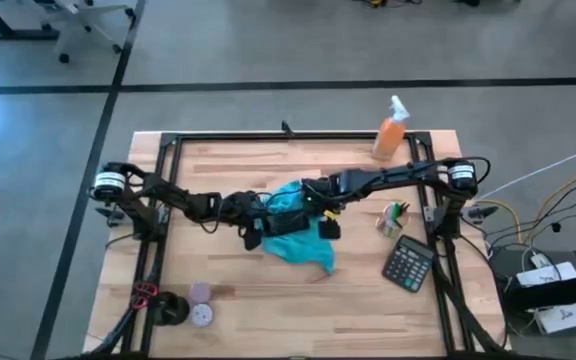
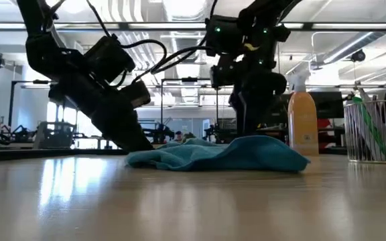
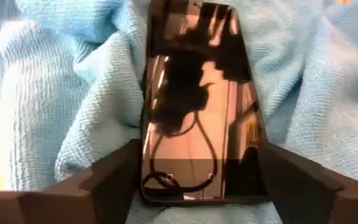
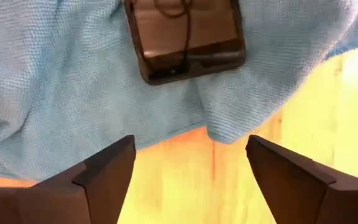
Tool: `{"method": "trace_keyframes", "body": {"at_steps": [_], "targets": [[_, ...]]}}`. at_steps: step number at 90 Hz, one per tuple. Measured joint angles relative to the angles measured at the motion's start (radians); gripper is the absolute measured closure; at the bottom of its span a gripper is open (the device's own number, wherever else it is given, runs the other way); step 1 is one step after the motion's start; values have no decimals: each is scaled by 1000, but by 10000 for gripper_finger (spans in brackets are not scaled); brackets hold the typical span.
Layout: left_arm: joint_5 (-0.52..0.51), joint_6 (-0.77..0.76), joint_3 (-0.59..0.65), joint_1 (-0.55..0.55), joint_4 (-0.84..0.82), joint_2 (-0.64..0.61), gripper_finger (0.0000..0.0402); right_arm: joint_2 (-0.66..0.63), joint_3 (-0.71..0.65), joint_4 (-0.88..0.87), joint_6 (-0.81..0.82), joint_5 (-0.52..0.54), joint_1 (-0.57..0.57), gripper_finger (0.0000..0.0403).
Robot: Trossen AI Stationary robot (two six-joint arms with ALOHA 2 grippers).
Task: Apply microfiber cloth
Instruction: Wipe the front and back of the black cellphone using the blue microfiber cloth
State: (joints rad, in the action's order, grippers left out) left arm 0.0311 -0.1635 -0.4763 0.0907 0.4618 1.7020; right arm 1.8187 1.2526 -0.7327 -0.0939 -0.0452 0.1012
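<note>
Here the left gripper (image 3: pixel 197 186) has its two fingers set against the long sides of the black phone (image 3: pixel 197 99), clamped across one short end, so the phone's long axis runs straight out from it over the microfiber cloth (image 3: pixel 67 93) beneath. The right gripper (image 4: pixel 188 177) hovers with fingers spread and nothing between them, above bare wooden table (image 4: pixel 191 180) just beside the cloth's edge and near the phone's other end. In the high view both arms reach inward to the table's middle, and the right looks freer to take the cloth.
</note>
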Motion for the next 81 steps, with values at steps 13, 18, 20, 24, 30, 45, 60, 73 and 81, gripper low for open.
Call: {"method": "trace_keyframes", "body": {"at_steps": [13, 18, 20, 24, 30, 45, 60, 73, 81], "targets": [[-6, 16, 1, 0, -5, -15, 153, 0, -49, 74, 28, 0, -28, 129], [-7, 28, 2, 0, -10, -31, 164, 0, -59, 72, 43, 1, -35, 134], [-7, 34, 2, 0, -11, -37, 168, 0, -61, 74, 48, 2, -37, 135], [-7, 47, 1, -1, -13, -49, 173, 0, -65, 78, 56, 2, -42, 138], [-3, 74, -3, -1, -16, -68, 176, 0, -71, 89, 72, 2, -44, 142], [17, 102, -12, -6, -35, -96, 153, 0, -100, 239, 105, -22, -63, 140], [17, 99, -13, -29, -15, -84, 109, 16, -147, 374, 143, -10, -106, 111], [-45, 127, -13, -86, 36, -69, 93, 16, -182, 449, 190, 108, -164, 80], [-114, 155, -13, -110, 46, -67, 93, 17, -192, 470, 217, 171, -208, 63]]}}
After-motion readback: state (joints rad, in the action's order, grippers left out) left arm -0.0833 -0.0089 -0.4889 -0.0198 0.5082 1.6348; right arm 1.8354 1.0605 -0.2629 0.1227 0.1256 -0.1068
